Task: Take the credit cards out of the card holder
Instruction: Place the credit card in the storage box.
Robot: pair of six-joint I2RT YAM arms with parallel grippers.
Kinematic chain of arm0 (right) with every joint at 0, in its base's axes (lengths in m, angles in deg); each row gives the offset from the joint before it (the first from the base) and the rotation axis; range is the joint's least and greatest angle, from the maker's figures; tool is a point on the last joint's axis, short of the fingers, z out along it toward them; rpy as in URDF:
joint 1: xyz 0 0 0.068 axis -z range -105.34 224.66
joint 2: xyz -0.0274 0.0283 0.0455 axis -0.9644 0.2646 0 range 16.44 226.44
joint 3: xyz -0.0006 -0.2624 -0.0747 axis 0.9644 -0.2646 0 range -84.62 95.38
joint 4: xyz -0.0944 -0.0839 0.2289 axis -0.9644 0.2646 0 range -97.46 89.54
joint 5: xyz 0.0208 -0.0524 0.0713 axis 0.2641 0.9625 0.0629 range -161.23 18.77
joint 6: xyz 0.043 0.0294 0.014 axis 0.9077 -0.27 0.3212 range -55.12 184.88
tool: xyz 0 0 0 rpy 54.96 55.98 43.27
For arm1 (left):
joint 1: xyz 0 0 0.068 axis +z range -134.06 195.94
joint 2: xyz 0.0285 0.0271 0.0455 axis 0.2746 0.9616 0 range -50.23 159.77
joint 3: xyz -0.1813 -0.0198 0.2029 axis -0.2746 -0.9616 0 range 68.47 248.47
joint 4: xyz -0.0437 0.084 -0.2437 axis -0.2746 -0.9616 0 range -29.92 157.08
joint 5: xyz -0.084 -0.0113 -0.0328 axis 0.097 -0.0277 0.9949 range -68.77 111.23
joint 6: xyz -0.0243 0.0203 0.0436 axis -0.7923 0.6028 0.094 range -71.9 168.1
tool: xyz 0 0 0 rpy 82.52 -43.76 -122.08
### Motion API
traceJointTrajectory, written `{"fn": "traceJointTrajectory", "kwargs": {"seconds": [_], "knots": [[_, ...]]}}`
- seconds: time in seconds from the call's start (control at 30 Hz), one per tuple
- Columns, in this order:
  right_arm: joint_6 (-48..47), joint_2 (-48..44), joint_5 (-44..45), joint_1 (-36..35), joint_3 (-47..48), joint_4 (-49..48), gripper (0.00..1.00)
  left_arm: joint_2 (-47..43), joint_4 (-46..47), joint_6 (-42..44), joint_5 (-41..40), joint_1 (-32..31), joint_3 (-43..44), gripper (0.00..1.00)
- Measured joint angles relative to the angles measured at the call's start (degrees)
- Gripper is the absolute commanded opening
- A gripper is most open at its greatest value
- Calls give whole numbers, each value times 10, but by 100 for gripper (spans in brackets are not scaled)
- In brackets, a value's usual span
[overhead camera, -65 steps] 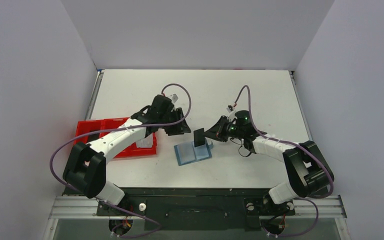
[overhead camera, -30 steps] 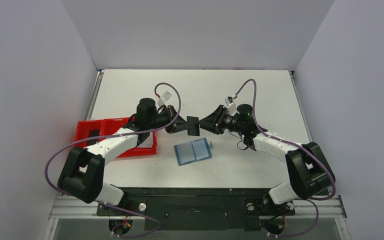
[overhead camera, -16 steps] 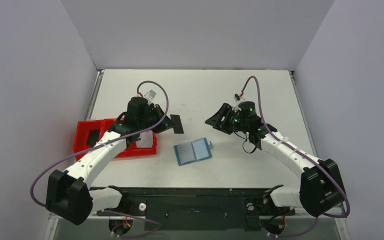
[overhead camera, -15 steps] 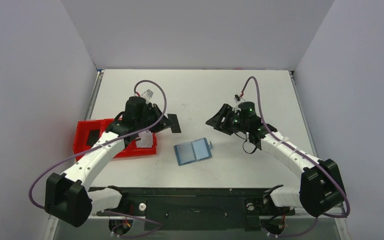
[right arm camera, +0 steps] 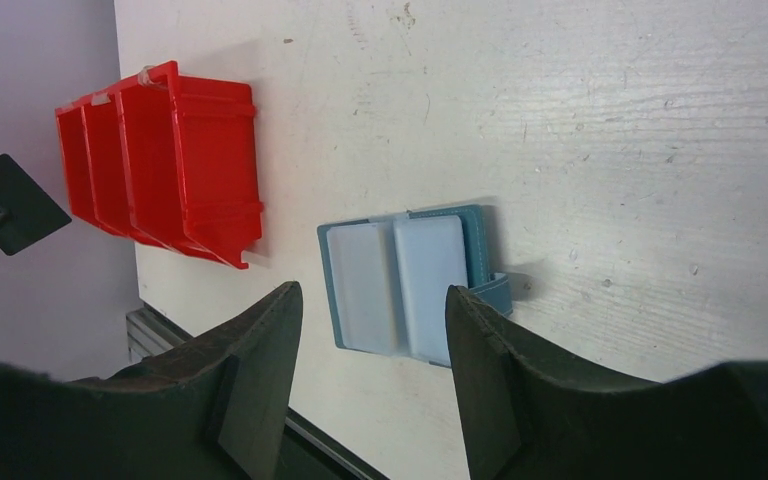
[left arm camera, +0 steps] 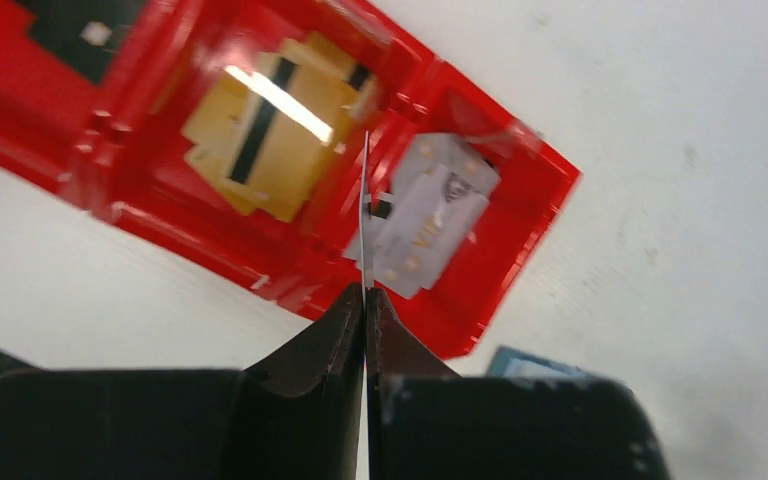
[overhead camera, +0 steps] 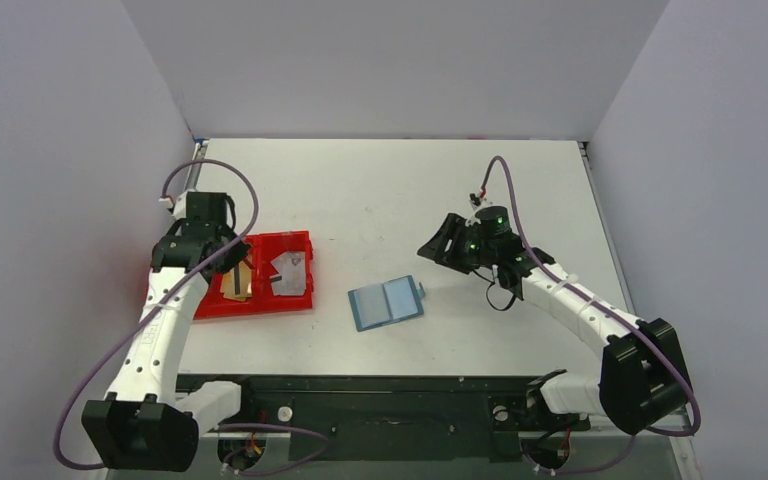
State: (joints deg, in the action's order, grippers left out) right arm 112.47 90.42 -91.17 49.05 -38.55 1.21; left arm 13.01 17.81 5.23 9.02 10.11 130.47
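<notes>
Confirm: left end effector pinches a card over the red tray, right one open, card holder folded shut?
No: the card holder lies spread open, per the right wrist view. Left end effector does pinch a card over the red tray; right end effector is open.

White scuffed table [overhead camera: 400, 180]; plain pale grey walls [overhead camera: 390, 60] on three sides; black rail [overhead camera: 400, 385] at near edge

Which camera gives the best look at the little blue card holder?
The right wrist view: the card holder lies open, close up, both pockets plain. The top view shows it small; the left wrist view catches only a blurred corner.
</notes>
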Motion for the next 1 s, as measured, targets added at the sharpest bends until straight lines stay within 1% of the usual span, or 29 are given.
{"fn": "traceJointTrajectory", "kwargs": {"seconds": [0.07,0.2,0.37,0.5,0.7,1.0], "knots": [[-4,0,-2,0,0,0,51,1,-28,1,-36,31,7,0],[-7,0,-13,0,0,2,51,13,-54,0,-87,95,13,0],[-10,3,-20,-7,0,12,50,58,-62,1,-145,144,25,0],[-10,9,-23,-20,0,20,50,92,-60,6,-193,160,35,0],[-20,9,-23,-31,0,42,50,154,-37,37,-248,163,56,0],[-20,9,-9,-55,6,56,50,230,2,96,-280,164,57,0]]}}
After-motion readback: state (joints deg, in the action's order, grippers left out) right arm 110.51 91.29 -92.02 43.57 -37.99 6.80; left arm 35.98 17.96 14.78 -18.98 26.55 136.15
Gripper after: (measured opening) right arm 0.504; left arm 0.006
